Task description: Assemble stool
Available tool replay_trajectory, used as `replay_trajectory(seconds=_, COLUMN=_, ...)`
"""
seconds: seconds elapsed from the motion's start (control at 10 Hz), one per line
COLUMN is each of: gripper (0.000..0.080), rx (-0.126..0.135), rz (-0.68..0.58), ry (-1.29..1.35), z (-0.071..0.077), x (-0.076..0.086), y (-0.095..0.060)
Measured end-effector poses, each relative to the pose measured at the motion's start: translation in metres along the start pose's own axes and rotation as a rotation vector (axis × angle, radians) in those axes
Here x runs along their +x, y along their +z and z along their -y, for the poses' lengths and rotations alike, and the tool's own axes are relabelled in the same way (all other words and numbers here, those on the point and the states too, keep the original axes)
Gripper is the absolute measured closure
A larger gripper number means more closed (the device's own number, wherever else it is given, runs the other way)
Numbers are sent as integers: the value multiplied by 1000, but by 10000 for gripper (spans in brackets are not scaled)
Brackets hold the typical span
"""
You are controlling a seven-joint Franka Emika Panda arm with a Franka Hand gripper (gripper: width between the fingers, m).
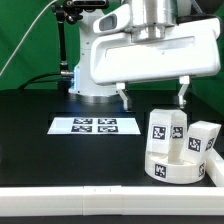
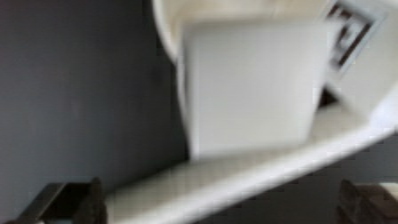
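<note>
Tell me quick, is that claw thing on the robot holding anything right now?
End effector: open, fingers spread wide, holding nothing; it hangs above the white stool parts.

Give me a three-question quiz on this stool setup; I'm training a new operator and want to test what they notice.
1. True or false: the gripper is holding a leg.
2. Where does the marker board lie relative to the seat? A) on the exterior view's left of it B) on top of it C) on the exterior view's right of it
3. What colour is the table?

Key
1. False: its jaws stand open and empty, above the parts.
2. A.
3. Black.
</note>
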State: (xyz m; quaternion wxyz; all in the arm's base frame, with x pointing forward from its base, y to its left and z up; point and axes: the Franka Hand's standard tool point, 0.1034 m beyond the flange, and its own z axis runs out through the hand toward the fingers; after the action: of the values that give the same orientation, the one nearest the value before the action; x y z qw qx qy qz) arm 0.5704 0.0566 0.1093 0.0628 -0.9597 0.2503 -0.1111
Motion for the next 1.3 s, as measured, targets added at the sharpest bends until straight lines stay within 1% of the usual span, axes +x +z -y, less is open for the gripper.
replay_trajectory(seconds=0.1, gripper=150, rx=-8, rz=53, ry=10, z=-6, x=10, y=0)
replay_trajectory(seconds=0.3, gripper=150, rx=-16, rz=164, ry=27, z=-11, x=7, y=-1)
replay_trajectory(seconds=0.4, gripper=150, rx=-21, rz=240, ry=39, z=-14, x=5, y=-2)
replay_trajectory(seconds=0.5, gripper=150, rx=-30, rz=240, ry=86, z=-17, x=9, y=-2)
replay_trajectory(seconds=0.6, gripper=150, rx=-59, rz=253, ry=147, z=-19, x=5, y=-2)
replay_trajectory(seconds=0.7, gripper=150, rx=-102, rz=248, ry=184, z=-16, x=1, y=-1)
replay_trajectory(seconds=0.8, gripper=150, rx=-112, rz=242, ry=197, z=-10, x=-3, y=0)
replay_trajectory(seconds=0.9, gripper=150, rx=-109, rz=232, ry=185, z=-4, x=-5, y=0)
replay_trajectory(seconds=1.3, gripper=150, rx=-108, rz=228, ry=175, z=-4, x=-4, y=1)
